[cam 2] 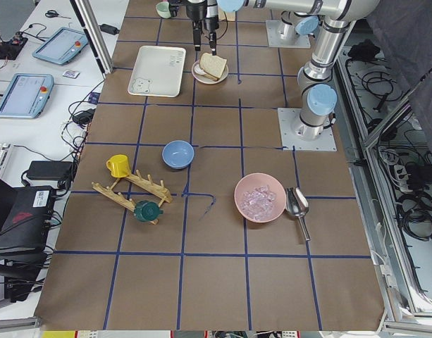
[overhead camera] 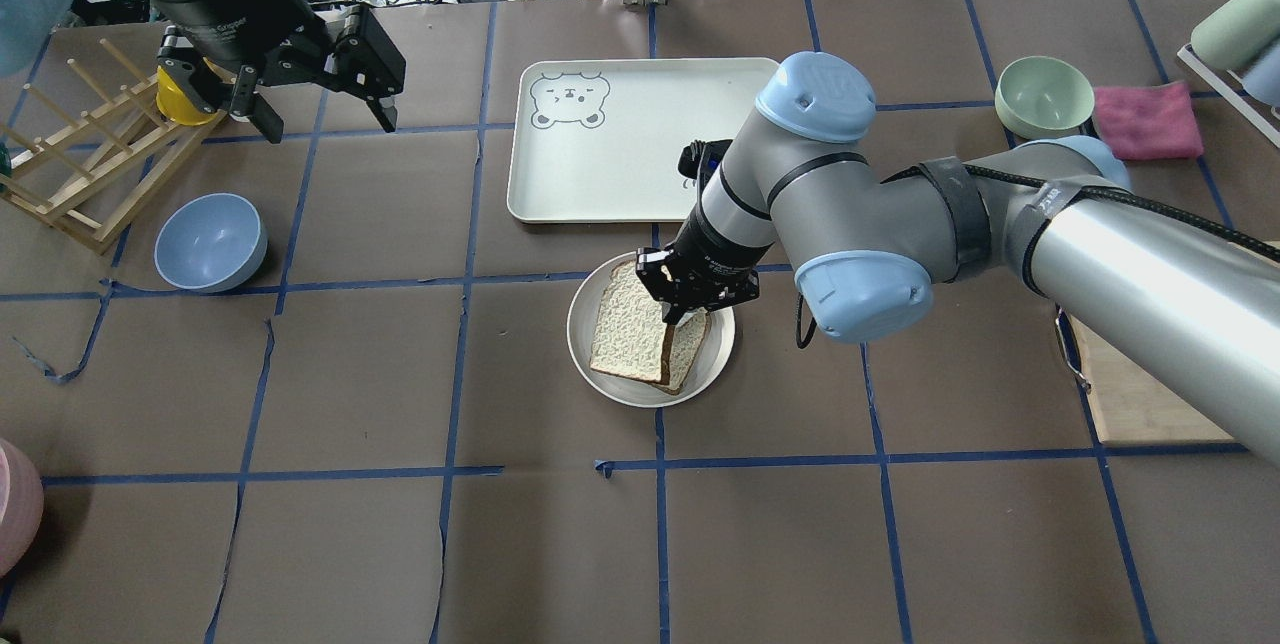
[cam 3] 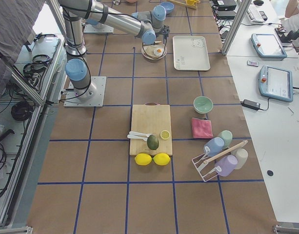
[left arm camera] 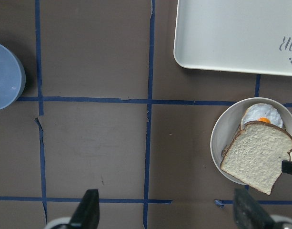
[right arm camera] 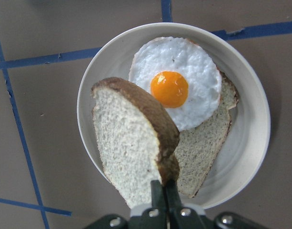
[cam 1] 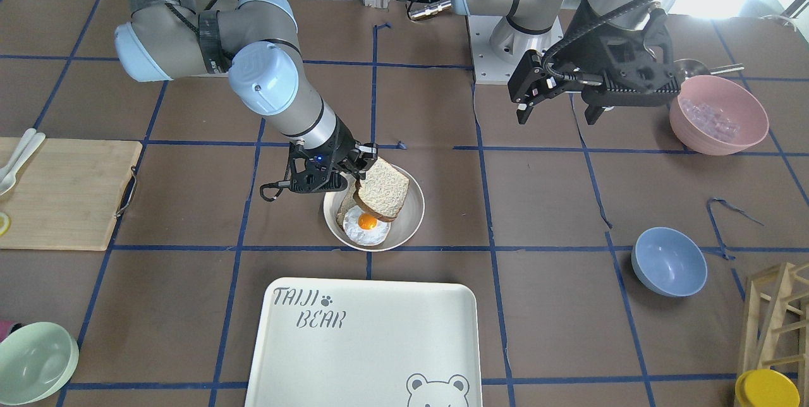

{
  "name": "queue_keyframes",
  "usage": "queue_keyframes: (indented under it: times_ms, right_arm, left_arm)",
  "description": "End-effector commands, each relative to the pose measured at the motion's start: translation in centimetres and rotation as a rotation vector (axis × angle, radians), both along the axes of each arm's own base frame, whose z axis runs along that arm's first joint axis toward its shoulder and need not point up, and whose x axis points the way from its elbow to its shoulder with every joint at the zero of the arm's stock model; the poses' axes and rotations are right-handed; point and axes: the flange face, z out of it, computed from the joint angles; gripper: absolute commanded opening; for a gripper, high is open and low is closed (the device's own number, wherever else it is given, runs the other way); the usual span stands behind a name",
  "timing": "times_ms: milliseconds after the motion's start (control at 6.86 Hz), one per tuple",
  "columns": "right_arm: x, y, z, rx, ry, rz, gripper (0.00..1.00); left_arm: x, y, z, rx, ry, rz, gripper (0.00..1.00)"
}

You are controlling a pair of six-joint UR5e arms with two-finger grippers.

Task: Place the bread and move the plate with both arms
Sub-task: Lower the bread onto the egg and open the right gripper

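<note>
Right end effector (cam 1: 363, 160) is clenched on the bread (cam 1: 382, 190), fingers pinched together on the dark crust at one corner; the wrist view shows the two fingertips (right arm camera: 165, 191) pressed flat on that crust edge; the slice hangs tilted, neither flat nor fully upright, over the plate (cam 1: 411, 217); I cannot tell whether its lower edge touches what lies beneath.

The plate sits on the counter (cam 1: 189, 205) near the middle, just beside the near edge of the TAIJI BEAR tray (cam 1: 379, 344) but apart from it; in the plate lies a second slice (right arm camera: 203, 148), flat, with a fried egg (right arm camera: 176, 81) on top, yolk up; the held bread overlaps part of both from above.

Left end effector (cam 1: 556, 117) is released, jaws spread wide with nothing between them; it hangs above the counter, well apart from the plate, near the pink bowl (cam 1: 718, 115); its wrist view takes in the plate at the right edge and the blue bowl (left arm camera: 5, 76) at the left.
</note>
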Motion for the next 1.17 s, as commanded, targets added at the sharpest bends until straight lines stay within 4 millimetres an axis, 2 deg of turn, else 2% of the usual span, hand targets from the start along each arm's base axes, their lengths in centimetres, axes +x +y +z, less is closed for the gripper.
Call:
queue_keyframes:
  times_ms: [0, 292, 729, 875, 1021]
  right_arm:
    - [-0.2, -0.5, -0.4, 0.002, -0.006, -0.006, 0.0]
    - [-0.2, -0.5, -1.4, -0.015, -0.009, 0.021, 0.0]
    - [-0.5, -0.6, -1.7, -0.017, 0.009, 0.02, 0.0]
    - [-0.5, -0.6, -2.1, -0.008, 0.013, 0.017, 0.02]
    - [-0.5, -0.6, -2.3, -0.002, 0.016, 0.01, 0.16]
  left_arm:
    - [0.0, 0.0, 0.0, 0.001, -0.001, 0.0, 1.0]
    - [0.0, 0.0, -0.1, 0.002, -0.002, 0.0, 1.0]
    - [0.0, 0.0, -0.1, 0.002, -0.004, 0.0, 1.0]
    - [0.0, 0.0, -0.1, 0.002, -0.002, 0.0, 1.0]
    - [0.0, 0.0, 0.0, 0.0, -0.002, -0.006, 1.0]
